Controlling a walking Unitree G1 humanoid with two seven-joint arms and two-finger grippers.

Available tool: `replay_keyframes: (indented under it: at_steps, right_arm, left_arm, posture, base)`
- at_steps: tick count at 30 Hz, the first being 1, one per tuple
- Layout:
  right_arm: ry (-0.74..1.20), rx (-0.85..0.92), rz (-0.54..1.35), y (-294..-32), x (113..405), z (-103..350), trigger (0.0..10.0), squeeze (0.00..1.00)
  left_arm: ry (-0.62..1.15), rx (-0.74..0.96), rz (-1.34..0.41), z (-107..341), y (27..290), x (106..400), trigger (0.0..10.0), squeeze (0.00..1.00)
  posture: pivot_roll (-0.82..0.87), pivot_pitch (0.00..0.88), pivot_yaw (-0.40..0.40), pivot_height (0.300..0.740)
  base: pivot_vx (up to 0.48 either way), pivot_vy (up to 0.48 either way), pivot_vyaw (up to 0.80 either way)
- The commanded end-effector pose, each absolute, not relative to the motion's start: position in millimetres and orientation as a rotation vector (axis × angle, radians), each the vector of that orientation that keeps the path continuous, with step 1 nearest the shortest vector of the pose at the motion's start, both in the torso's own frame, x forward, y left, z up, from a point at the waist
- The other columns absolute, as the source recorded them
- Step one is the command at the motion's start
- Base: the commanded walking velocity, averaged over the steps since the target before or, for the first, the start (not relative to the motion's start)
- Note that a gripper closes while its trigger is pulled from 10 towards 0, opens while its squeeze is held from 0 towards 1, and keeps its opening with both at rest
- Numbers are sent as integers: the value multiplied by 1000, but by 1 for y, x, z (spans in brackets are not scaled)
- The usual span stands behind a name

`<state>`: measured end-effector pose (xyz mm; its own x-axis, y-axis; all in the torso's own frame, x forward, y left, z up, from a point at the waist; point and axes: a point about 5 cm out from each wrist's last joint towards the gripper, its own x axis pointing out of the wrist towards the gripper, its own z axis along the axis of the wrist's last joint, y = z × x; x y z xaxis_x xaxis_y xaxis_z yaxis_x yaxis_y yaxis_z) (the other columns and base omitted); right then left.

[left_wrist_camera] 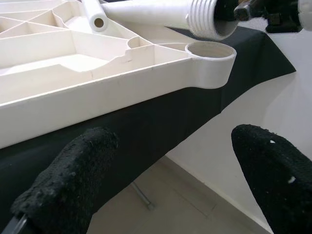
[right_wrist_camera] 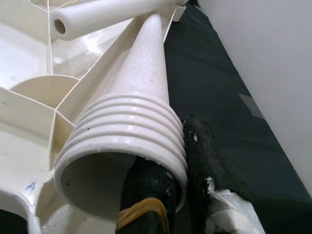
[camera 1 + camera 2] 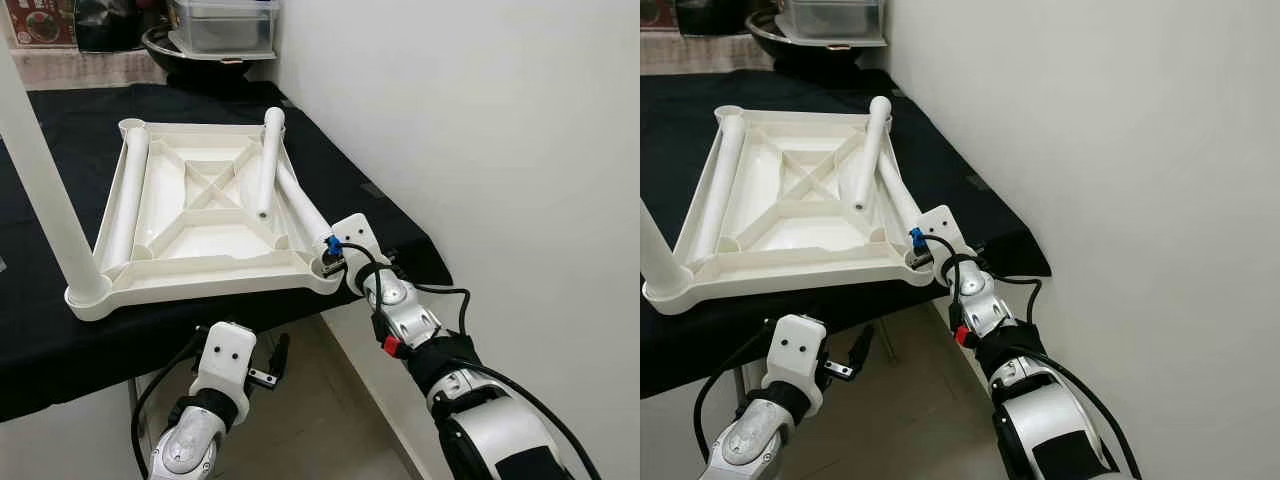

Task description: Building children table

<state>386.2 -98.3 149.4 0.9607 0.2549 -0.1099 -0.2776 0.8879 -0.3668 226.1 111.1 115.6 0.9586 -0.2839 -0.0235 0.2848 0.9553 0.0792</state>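
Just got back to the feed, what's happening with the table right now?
The white tabletop lies upside down on the black-covered table. One leg already stands in its near-left corner socket. The right gripper pinches the rim of a loose leg's threaded end, one finger inside the opening and one outside, holding it just above the empty near-right socket. Two more legs lie in the tabletop. The left gripper hangs open just off the near table edge, idle.

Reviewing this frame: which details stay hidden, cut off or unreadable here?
- Standing table leg: top cut off by the left eye view's edge.
- Near right corner socket: its depth is hidden by its own rim; in the eye views the right claw covers it.
- Threaded leg end: one black finger is inside and hides the interior.
- Clear container: contents cropped and unreadable.
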Motion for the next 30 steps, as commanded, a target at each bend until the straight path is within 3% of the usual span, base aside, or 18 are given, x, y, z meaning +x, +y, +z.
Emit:
replay_keyframes:
  at_steps: [1,13,22,26,30]
  right_arm:
    - [46,-409,254,-112,384,151,0,0]
    - [-44,-442,216,-145,372,173,0,0]
    - [-93,-421,163,-155,367,181,0,0]
    - [-192,-327,98,-160,367,199,0,0]
    - [-244,-124,138,-155,363,207,0,0]
  left_arm:
    - [26,73,-293,113,109,223,10000,0]
    - [27,75,-297,112,110,223,10000,0]
    - [32,79,-299,111,110,224,10000,0]
    - [29,82,-297,112,111,224,10000,0]
    - [24,87,-296,112,112,226,10000,0]
  posture:
    - [105,83,-158,740]
    - [96,70,-150,740]
    - [97,64,-146,740]
    - [98,65,-147,740]
    - [95,64,-146,740]
  base:
    - [0,0,0]
    - [0,0,0]
    - [0,0,0]
    - [0,0,0]
    - [0,0,0]
